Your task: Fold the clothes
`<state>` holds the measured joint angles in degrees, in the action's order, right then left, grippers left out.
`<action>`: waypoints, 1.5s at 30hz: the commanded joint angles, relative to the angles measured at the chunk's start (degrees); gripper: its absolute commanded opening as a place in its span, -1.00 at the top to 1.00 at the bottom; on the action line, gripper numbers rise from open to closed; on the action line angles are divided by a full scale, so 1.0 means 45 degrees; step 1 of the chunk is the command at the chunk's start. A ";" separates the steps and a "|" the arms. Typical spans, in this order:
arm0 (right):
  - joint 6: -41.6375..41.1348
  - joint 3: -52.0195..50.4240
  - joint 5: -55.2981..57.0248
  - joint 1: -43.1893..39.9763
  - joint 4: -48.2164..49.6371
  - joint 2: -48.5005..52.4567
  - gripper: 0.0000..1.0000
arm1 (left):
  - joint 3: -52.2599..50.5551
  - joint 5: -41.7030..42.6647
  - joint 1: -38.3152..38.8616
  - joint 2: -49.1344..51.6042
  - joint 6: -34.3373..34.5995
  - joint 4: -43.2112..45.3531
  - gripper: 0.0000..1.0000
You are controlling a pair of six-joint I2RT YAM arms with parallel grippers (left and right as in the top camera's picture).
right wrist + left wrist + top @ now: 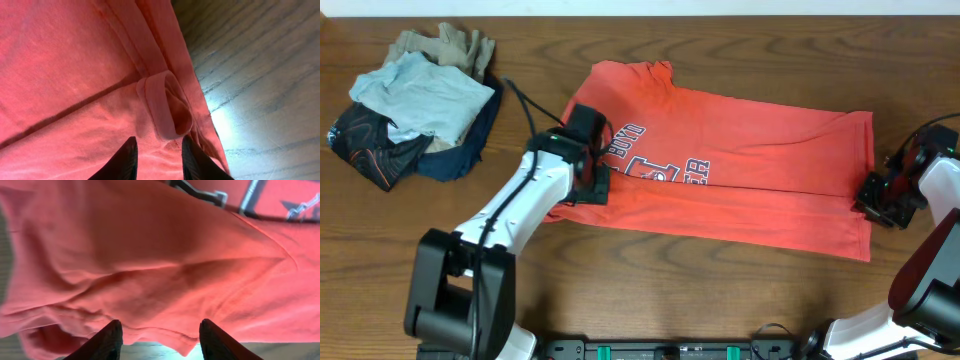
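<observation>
The coral-red T-shirt point(740, 165) lies flat across the middle of the wooden surface point(650, 290). Its neck end is toward 9 o'clock and its hem toward 3 o'clock. A long crease runs lengthwise through it, just below the white block lettering point(650, 160).

The left fingers point(590, 185) hover above the shirt's 9 o'clock end, just beside the lettering. In the left wrist view these fingers point(107, 341) are about half open and released. The red cloth lies draped ahead of them, and its loose edge point(160, 339) falls in the gap without being pinched.

The right fingers point(875, 195) are at the shirt's 4 o'clock corner, right at the hem. In the right wrist view they point(125, 160) stand closer together, with a rolled loop of hem point(167, 107) rising just ahead of their tips. Cloth fills the space between them, but I cannot tell whether they are clamped on it or only resting against it.

A heap of other garments point(415, 105), light blue, tan and dark, sits at 10 o'clock on the surface, well apart from the shirt.
</observation>
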<state>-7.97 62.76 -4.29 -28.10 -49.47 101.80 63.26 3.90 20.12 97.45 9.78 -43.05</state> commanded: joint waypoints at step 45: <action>0.0209 -0.0131 0.0097 -0.0078 -0.0063 0.0102 0.40 | -0.0845 -0.0699 0.1608 0.1287 -0.0321 0.0505 0.55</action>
<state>-7.79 62.50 -4.27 -28.10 -49.69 101.80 60.23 1.63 27.22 102.45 8.91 -41.28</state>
